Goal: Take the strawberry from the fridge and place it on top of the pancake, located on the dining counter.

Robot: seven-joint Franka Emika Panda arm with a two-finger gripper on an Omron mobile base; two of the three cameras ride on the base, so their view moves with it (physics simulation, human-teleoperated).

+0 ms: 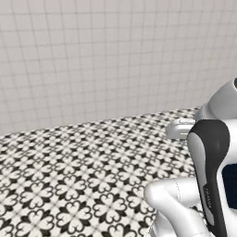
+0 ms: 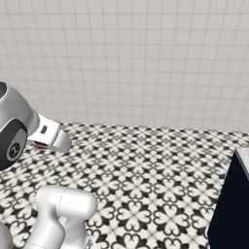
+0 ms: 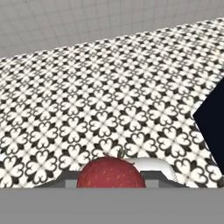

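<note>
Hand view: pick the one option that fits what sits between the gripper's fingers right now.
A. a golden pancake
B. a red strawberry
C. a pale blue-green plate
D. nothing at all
B: in the hand view the strawberry, red with tiny seeds and a green stem tip, sits between the fingers of the gripper, above the patterned floor.
</note>
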